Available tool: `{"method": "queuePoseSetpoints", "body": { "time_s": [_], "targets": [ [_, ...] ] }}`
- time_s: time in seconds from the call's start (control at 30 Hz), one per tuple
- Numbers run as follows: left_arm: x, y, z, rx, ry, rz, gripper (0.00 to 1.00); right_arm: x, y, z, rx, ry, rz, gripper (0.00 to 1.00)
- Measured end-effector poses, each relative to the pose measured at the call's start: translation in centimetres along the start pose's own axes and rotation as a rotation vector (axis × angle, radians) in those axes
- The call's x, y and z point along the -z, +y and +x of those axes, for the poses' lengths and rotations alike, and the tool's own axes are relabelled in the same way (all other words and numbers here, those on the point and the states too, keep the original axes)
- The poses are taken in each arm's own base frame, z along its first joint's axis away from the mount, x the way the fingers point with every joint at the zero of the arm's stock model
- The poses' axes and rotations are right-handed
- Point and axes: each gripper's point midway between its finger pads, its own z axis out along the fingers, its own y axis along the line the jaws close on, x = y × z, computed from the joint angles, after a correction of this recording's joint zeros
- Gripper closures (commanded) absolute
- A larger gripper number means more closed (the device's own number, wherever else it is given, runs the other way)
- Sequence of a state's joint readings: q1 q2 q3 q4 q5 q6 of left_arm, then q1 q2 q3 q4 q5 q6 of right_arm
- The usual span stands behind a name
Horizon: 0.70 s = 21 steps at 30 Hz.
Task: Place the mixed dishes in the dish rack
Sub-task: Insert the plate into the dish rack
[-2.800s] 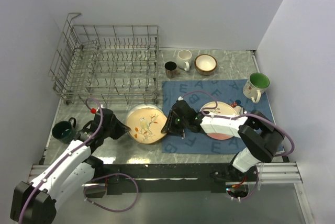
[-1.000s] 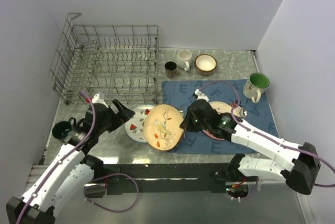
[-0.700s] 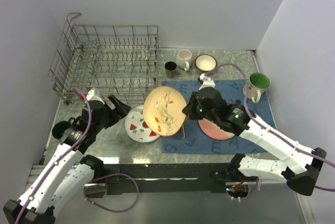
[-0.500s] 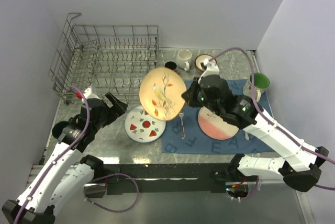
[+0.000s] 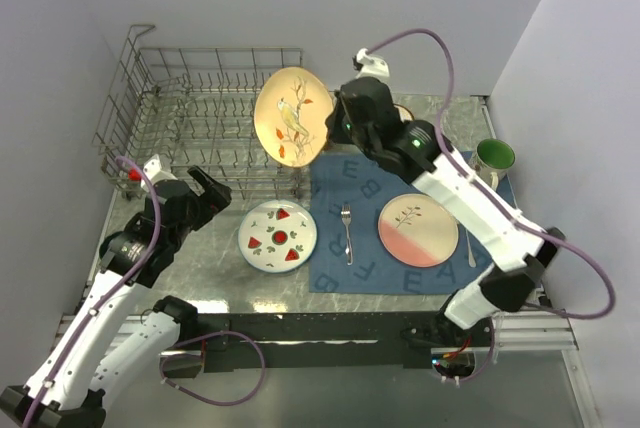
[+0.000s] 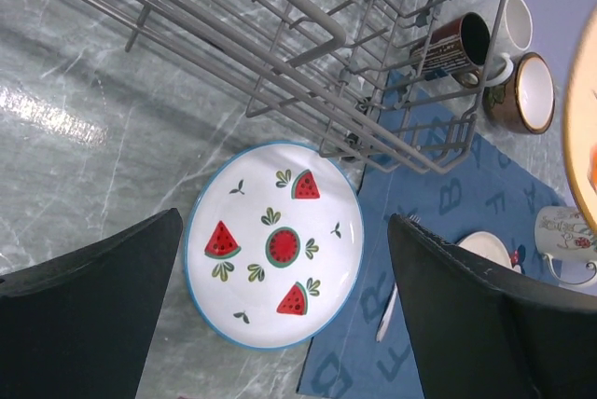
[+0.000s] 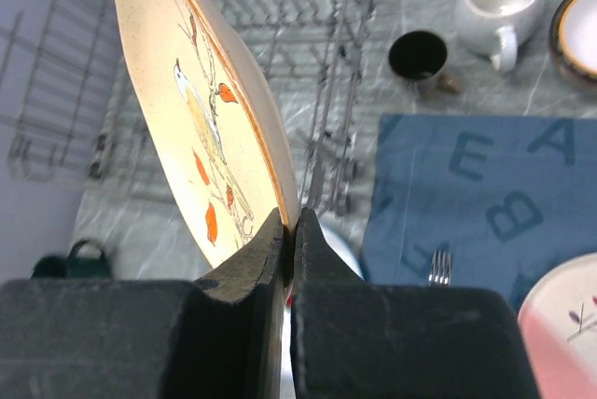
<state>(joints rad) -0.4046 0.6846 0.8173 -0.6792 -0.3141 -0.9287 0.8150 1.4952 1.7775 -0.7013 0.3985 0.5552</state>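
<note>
Tan ceramic plate [image 5: 290, 116], bird motif: rigid, glazed, likely slippery and breakable. Pinched at rim by right gripper [image 7: 287, 224], held on edge over dish rack [image 5: 200, 123], right side. Empty left gripper [image 5: 207, 191] spread wide.

Bright, even light, with faint glare on the tabletop [image 6: 48, 112].

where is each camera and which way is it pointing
Top: above, behind the robot, looking down on the rack; left hand, right hand show.
Left wrist: on the left hand, looking down at the watermelon plate between open fingers.
Right wrist: on the right hand, looking along the bird plate it pinches.
Both wrist views show the dark mug.
</note>
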Motion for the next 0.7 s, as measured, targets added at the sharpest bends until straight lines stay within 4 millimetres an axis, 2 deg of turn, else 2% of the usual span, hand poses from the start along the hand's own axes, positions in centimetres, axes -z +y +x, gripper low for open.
{"method": "queuePoseSetpoints", "body": {
  "time_s": [0.3, 0.5, 0.7],
  "targets": [
    [0.4, 0.0, -0.8, -0.009, -0.019, -0.017, 0.01, -6.9, 0.0, -1.5, 0.031, -0.02, 0.106, 1.0],
    [0.6, 0.1, -1.4, -0.012, -0.038, -0.037, 0.01, -10.1, 0.6, -3.3, 0.081, -0.098, 0.174, 1.0],
    [0.7, 0.4, -2.4, -0.01, -0.076, -0.07, 0.01, -13.0, 0.0, -4.0, 0.216, -0.219, 0.31, 1.0]
  ]
}}
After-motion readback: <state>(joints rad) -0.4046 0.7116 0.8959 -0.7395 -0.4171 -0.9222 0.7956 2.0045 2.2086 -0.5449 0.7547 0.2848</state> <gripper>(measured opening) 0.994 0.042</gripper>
